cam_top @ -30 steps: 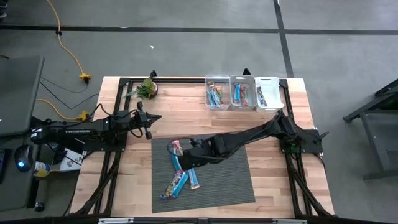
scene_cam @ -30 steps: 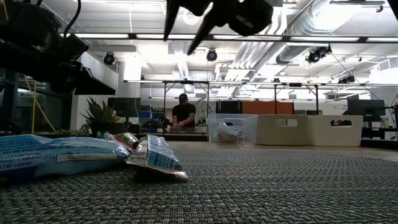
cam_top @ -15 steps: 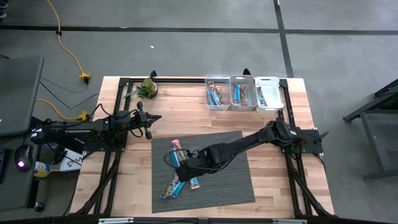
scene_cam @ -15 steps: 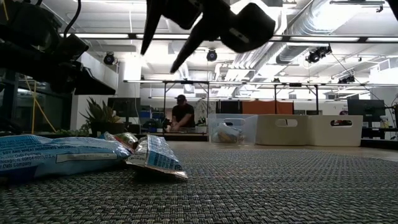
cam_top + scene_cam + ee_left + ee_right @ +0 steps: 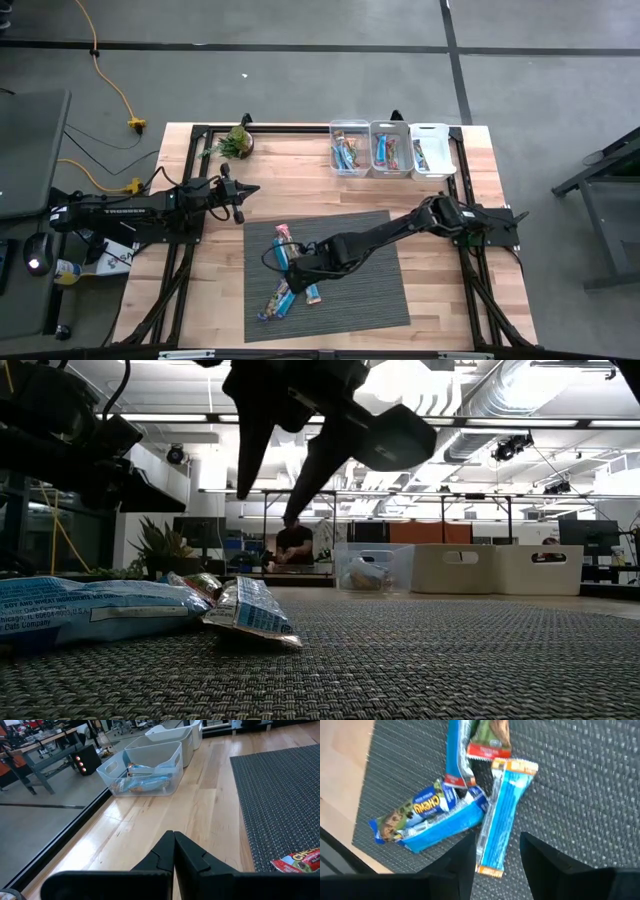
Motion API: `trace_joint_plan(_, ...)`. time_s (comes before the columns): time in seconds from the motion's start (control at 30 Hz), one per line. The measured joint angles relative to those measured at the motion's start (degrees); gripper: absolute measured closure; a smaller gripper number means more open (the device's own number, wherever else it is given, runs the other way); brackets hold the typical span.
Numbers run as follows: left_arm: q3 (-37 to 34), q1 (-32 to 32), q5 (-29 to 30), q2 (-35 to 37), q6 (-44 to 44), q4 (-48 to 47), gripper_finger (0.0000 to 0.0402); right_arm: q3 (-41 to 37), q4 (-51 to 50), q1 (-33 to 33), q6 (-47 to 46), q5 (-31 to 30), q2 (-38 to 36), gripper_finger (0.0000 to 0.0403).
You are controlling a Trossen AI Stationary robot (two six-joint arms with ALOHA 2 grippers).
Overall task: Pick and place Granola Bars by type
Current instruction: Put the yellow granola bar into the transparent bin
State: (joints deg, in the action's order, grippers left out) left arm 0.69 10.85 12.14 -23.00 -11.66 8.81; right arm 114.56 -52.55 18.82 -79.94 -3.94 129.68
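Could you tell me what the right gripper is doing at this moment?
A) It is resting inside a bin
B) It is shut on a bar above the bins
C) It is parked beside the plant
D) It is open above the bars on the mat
D: the right gripper has its fingers spread over a light blue bar lying on the grey mat, holding nothing.

Bright, even light from ceiling lamps (image 5: 480, 422); shadows are soft, and wrappers (image 5: 502, 815) near the right gripper (image 5: 496, 852) look slightly blurred.
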Motion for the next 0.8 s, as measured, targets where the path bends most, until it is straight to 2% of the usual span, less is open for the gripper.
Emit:
trace_joint_plan(0.7,0.0,0.0,0.0,0.0,0.0,0.0,0.0401,0.0,4.09,-1.98,8.14,-1.64,3.26,0.0267)
trace_joint_plan(0.8,0.0,0.01,-0.01,0.0,0.0,0.01,0.0401,0.0,4.24,-1.96,8.45,-3.32,3.26,0.0267)
